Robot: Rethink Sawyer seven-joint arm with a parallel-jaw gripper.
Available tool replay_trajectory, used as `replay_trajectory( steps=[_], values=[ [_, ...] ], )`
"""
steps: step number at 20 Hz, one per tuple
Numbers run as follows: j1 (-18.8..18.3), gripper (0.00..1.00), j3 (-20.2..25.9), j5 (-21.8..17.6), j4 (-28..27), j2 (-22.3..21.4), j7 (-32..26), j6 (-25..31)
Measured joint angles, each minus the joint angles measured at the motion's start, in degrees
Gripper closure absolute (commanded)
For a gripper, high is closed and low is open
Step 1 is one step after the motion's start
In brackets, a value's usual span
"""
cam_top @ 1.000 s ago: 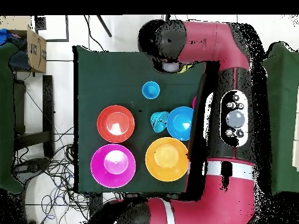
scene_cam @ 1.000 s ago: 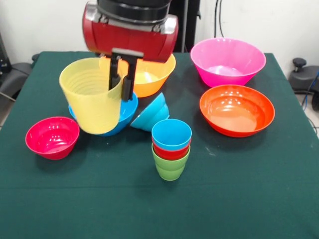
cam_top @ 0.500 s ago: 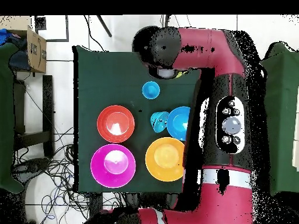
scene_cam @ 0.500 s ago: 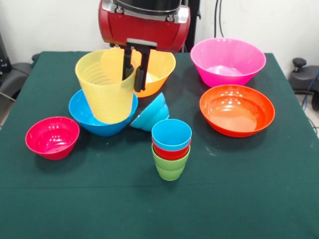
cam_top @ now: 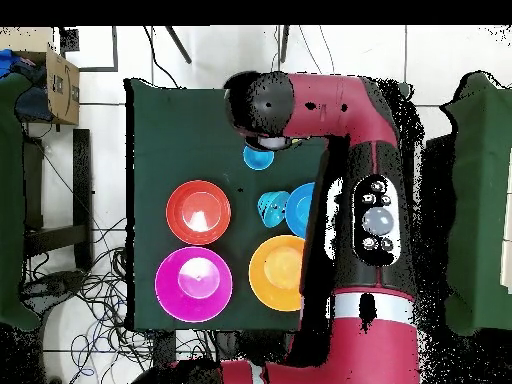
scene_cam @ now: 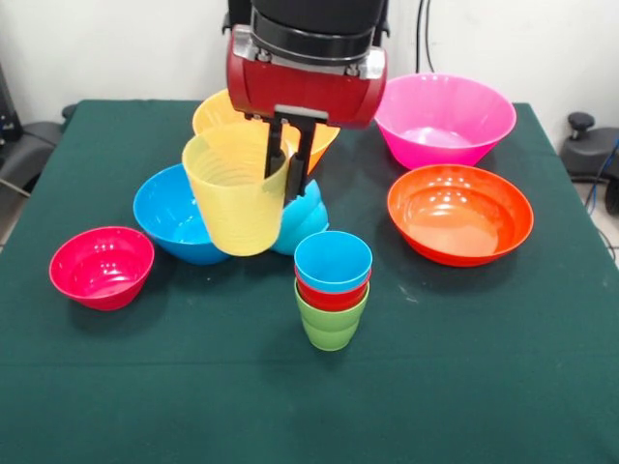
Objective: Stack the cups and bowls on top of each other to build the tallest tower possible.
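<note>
In front of the blue bowl, the tool pinches the yellow cup by its rim, clear of the tower

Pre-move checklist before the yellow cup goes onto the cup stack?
1. Grip: gripper jaws pinch the yellow cup by its rim, one inside, one outside. Ok.
2. Cup off the table: lifted, tilted. Ok.
3. Cup above stack: it hangs beside the stack. Not ok.
4. Stack upright: light blue cup in red in lime green, straight. Ok.
5. Top cup empty: ok.
6. Path: small light blue bowl lies tipped close behind the cup. Cannot tell clearance.
</note>
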Motion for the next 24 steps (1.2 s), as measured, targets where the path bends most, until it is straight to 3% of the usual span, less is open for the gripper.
replay_trajectory(
  steps=[18,24],
  values=[
    [3.3,1.00,-4.6,1.6,2.9,0.0,2.6,-2.0],
    [4.2,1.00,-6.1,2.4,4.7,-0.1,4.2,-5.2]
  ],
)
